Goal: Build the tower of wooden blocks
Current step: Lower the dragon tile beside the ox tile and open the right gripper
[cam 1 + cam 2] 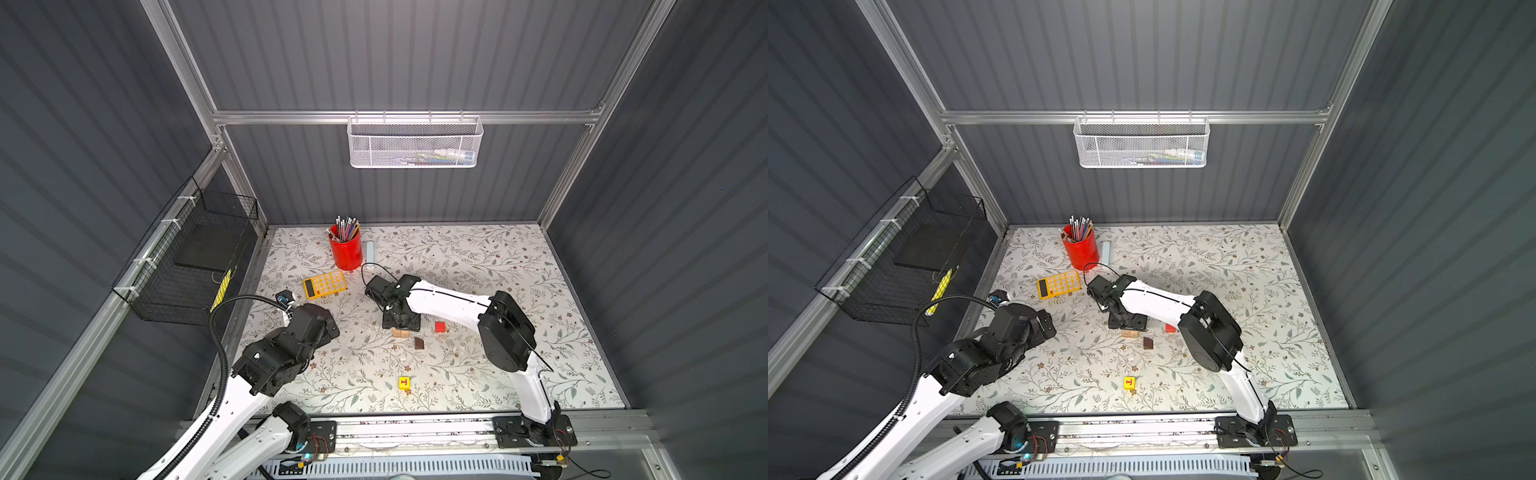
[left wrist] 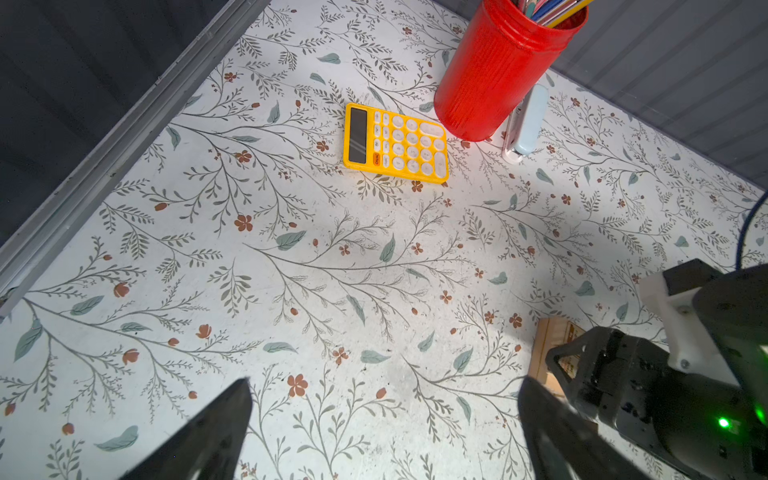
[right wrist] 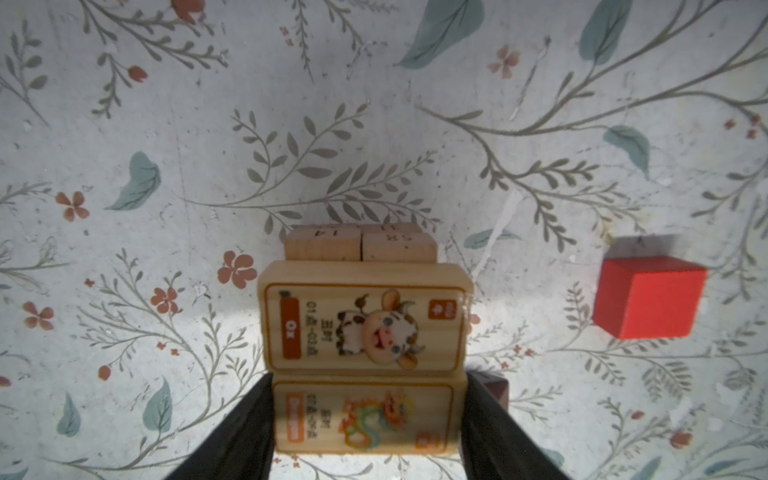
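The wood block tower [image 3: 359, 245] is two tan planks side by side with a printed ox block [image 3: 361, 324] across them. My right gripper [image 3: 368, 386] is part open around a printed dragon block [image 3: 365, 415], a finger against each end, edge to edge with the ox block. In both top views the right gripper [image 1: 401, 322] covers most of the tower [image 1: 402, 332]. A red cube [image 1: 440, 327], a dark brown wedge [image 1: 419, 343] and a yellow cube [image 1: 404, 382] lie loose on the mat. My left gripper [image 2: 384, 386] hangs open over bare mat, left of the tower [image 2: 548, 345].
A red pencil cup [image 1: 345, 249], a pale blue stapler [image 1: 370, 251] and a yellow calculator [image 1: 325, 284] sit toward the back left. A black wire basket [image 1: 187, 257] hangs on the left wall and a white mesh basket [image 1: 415, 141] on the back rail.
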Controlling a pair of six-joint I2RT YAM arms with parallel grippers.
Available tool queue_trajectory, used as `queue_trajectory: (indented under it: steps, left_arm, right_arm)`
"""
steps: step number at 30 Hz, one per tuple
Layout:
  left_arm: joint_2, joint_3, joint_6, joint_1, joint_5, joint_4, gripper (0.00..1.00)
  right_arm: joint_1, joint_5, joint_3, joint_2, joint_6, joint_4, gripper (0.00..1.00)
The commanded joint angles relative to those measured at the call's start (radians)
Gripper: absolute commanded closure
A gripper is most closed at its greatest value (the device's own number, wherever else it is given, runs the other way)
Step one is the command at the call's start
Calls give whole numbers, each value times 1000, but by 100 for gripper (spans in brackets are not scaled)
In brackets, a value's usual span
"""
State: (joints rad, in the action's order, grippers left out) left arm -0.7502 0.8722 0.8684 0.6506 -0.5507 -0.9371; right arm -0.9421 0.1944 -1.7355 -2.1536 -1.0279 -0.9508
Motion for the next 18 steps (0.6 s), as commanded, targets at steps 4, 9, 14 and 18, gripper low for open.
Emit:
queue_trajectory:
  steps: [4,9,14,18]
  left_arm:
    - [5,-10,11,-6,-19,-26,0]
    - [6,-5,10,-6,-19,-30,0]
    - [7,1,10,-6,-20,-38,1]
    - [0,9,8,-6,-22,-49,0]
  right_arm:
    - [5,11,-15,-12,10,-16,30]
    - [3,21,-16,10,21,-19,25]
    - [-8,35,4,68,49,-17,21]
    - [-16,62,41,139,77,-7,17]
